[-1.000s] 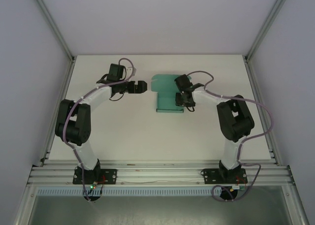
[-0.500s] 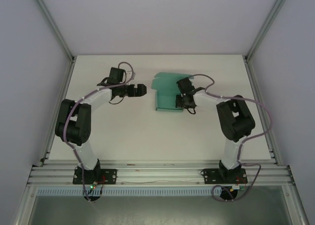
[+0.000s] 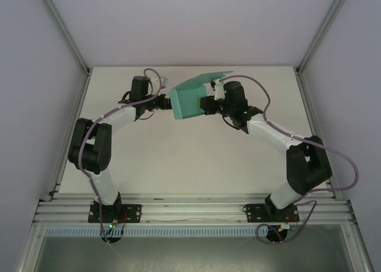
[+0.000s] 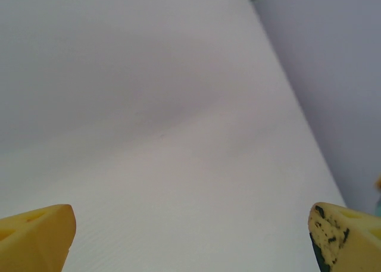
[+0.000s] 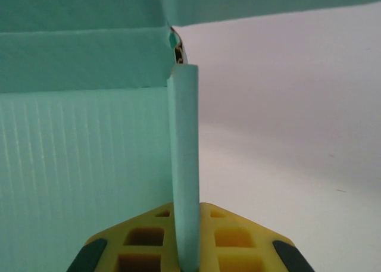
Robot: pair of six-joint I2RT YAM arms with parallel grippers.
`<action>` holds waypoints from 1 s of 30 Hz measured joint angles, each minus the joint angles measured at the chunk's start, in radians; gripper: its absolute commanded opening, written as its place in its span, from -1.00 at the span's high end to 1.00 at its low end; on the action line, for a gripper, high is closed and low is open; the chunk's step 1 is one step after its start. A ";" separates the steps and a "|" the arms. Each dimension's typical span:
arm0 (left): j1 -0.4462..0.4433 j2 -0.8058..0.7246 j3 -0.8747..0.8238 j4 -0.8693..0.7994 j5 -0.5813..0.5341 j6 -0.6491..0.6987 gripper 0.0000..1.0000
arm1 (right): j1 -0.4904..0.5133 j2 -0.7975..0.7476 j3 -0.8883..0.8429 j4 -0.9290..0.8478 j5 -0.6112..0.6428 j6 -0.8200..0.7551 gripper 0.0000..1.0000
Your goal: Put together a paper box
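The paper box (image 3: 189, 100), pinched by one thin flap in the right end effector (image 5: 187, 251), risked twisting loose if the wide-spread left end effector (image 3: 165, 103) beside it pushed hard.

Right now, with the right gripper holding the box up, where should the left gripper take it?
Probably its left edge, coming in level from the left. The box is tilted up off the table, the right gripper shut on a thin flap on its right side, so that edge is free, and the open left gripper faces it.
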 measured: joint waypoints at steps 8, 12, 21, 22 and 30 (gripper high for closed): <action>-0.024 0.019 0.014 0.078 0.094 -0.007 -0.99 | 0.021 0.043 0.029 -0.005 -0.005 -0.010 1.00; -0.012 0.021 0.018 0.076 0.063 -0.012 -0.99 | 0.057 0.100 0.122 -0.089 0.100 -0.017 1.00; 0.006 0.052 0.050 0.008 -0.087 -0.014 -0.99 | 0.150 0.259 0.320 -0.247 0.434 0.063 1.00; 0.006 0.052 0.050 0.004 -0.099 -0.014 -0.99 | 0.157 0.271 0.329 -0.251 0.464 0.081 1.00; -0.002 0.052 0.054 -0.045 -0.136 0.022 -0.99 | 0.151 0.258 0.290 -0.217 0.471 0.114 1.00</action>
